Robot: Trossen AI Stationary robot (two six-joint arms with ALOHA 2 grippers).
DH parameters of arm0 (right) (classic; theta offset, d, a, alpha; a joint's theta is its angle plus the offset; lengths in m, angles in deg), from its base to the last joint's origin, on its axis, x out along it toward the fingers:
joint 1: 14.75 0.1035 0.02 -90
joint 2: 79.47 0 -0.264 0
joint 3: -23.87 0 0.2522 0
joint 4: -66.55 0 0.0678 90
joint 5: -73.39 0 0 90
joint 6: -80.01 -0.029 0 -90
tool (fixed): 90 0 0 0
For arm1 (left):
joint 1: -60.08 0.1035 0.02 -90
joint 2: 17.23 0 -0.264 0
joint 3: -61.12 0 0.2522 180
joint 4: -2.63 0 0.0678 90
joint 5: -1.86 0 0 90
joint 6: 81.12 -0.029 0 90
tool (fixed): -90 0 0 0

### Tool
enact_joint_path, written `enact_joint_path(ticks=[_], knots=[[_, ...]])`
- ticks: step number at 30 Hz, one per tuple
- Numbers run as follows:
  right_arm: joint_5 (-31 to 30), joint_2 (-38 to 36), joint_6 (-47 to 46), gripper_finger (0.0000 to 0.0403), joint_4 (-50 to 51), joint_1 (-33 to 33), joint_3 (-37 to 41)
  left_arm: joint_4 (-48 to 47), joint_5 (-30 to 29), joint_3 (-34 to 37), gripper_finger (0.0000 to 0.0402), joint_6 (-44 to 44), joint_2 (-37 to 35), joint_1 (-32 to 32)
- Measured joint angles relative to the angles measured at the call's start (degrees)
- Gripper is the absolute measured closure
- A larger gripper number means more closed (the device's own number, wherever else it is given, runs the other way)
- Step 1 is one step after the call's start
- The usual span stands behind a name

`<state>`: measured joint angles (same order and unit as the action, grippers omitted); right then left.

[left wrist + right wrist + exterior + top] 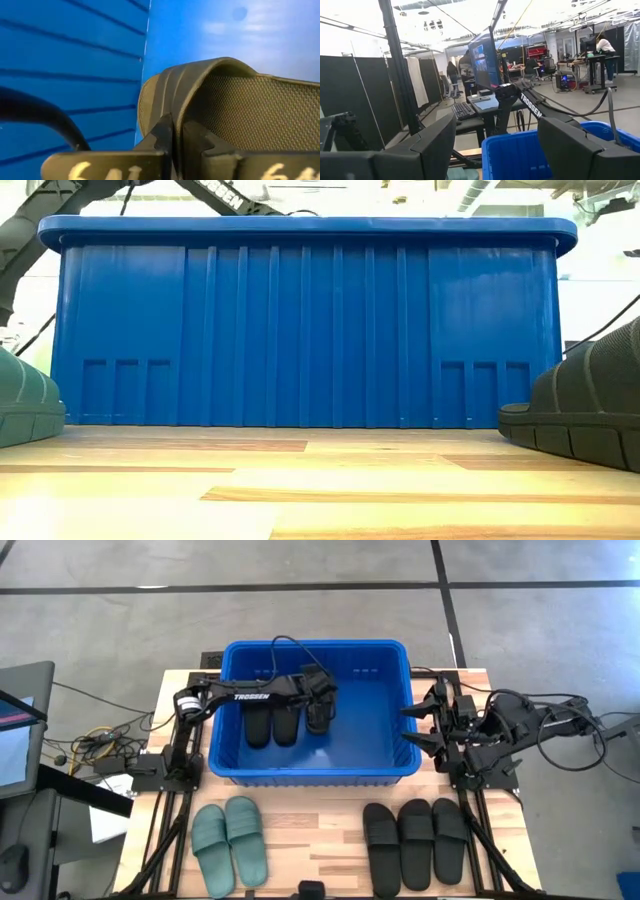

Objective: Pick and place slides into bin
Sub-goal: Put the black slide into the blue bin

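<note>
Placement step, third slide. A black slide (pixel 318 712) hangs inside the bin (pixel 230 772), near its middle, clamped by the left gripper (pixel 322 700); the left wrist view shows its two fingers (pixel 165 135) pinched together on the slide's strap (pixel 200 85), with the blue floor and ribbed wall behind. Two more black slides (pixel 272 725) already lie side by side on the bin floor just left of the held one. Outside, on the near part of the table (pixel 300 830), a green pair (pixel 230 842) waits at the left and three black slides (pixel 415 840) at the right, all well apart from the grippers. The right gripper (pixel 420 726) rests beside the bin's right wall, its fingers spread and empty. Judged from this layout, three of eight slides are in or over the bin; the next move calls for lowering or releasing the held slide onto bare floor beside the others, then lifting clear of the rim to reach the near row.
</note>
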<state>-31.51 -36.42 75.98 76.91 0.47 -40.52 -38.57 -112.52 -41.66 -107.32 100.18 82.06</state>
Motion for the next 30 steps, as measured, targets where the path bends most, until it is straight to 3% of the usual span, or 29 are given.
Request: enact_joint_path(ticks=[17,30], knots=[[-0.01,0.04,0.0,0.0137,0.02,0.0,0.0,0.0,3.79,0.31,0.04,-1.75,-0.13,4.02],[-0.02,0.07,0.0,0.0137,0.58,0.0,0.0,-1.03,7.08,0.31,0.0315,-0.26,-0.09,4.59]])
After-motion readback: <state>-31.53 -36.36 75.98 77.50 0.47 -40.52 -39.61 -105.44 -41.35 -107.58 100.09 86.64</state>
